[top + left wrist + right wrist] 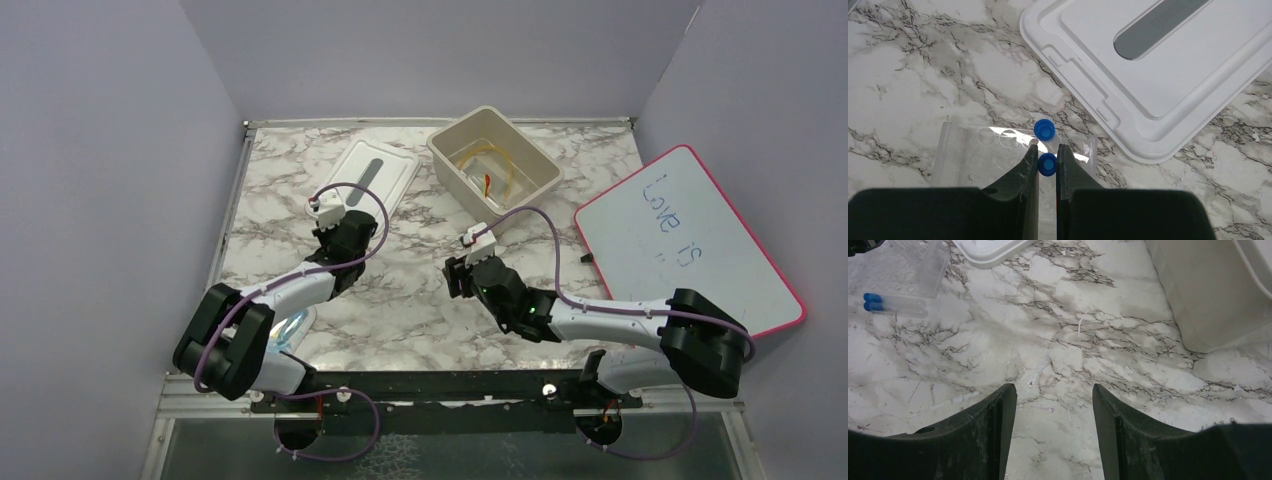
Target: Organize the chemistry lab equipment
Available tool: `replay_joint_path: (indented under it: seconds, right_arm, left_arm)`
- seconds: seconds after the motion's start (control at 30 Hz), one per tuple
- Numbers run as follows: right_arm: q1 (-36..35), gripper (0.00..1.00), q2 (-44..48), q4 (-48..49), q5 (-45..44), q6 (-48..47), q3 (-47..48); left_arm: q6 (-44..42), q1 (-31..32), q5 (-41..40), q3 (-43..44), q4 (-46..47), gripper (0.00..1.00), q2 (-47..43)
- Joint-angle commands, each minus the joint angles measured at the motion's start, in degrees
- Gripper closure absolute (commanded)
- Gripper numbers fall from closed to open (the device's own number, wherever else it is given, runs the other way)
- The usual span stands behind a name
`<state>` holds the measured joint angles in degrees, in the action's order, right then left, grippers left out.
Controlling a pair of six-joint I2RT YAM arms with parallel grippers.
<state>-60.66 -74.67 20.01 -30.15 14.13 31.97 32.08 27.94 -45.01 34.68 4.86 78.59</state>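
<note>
My left gripper [1048, 148] is shut on a small blue-capped tube [1047, 164] over a clear plastic rack [978, 150]. A second blue-capped tube [1044, 130] stands in the rack just beyond the fingertips. In the top view the left gripper [340, 242] hides the rack. My right gripper [1052, 387] is open and empty over bare marble, at mid-table [462, 272]. In its view the two blue-capped tubes [870, 302] and the rack [898, 265] show far upper left. An amber tubing coil [497, 165] and a red-tipped dropper [487, 185] lie in the beige bin [540, 160].
The bin's white lid [372, 172] lies flat just behind the left gripper, close to the rack [1158, 75]. The bin wall [1208, 295] is behind my right gripper. A pink-edged whiteboard [690, 240] lies at the right. A clear shiny item [288, 325] sits by the left arm.
</note>
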Motion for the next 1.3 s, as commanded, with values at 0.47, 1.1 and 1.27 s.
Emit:
replay_joint_path:
  seconds: [0.47, 1.1, 1.27]
  right_arm:
    - [0.3, 0.38, 0.2, -0.9, 5.8, -2.1, 2.8]
    - [-0.1, 0.38, -29.6, -28.0, 28.1, -8.6, 37.6]
    - [-2.2, 0.38, -40.0, -35.2, 27.6, -9.6, 49.7]
  left_arm:
    - [4.2, -0.8, 1.5, 2.1, -7.6, 0.39, -5.5]
    - [-2.0, -1.7, 10.1, 24.0, -27.8, 0.14, -24.8]
    - [-6.0, -1.7, 12.3, 29.9, -30.6, 0.13, -26.8]
